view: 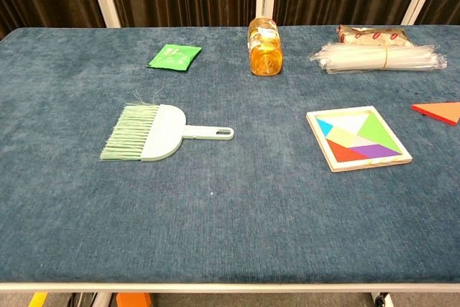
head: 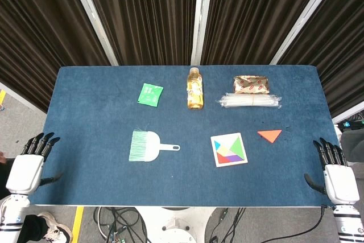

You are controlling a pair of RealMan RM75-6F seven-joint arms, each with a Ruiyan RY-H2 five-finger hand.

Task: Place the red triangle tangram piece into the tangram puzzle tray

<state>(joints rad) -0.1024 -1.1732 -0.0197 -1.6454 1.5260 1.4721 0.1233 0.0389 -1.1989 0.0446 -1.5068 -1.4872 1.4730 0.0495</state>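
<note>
The red triangle tangram piece [head: 270, 135] [view: 439, 112] lies flat on the blue table, just right of the tangram puzzle tray [head: 229, 149] [view: 359, 137]. The tray is a light wooden square holding several coloured pieces. My left hand [head: 31, 163] hangs at the table's left front corner, fingers apart and empty. At the right front corner my right hand [head: 335, 173] is likewise spread and holds nothing, a short way right of and nearer than the triangle. Neither hand appears in the chest view.
A green hand brush [head: 145, 145] [view: 154, 132] lies left of the tray. Along the back are a green packet [head: 150, 94] [view: 175, 56], an orange drink bottle [head: 195, 88] [view: 264, 47], a bundle of clear straws [head: 250, 101] [view: 379, 57] and a snack packet [head: 251, 83].
</note>
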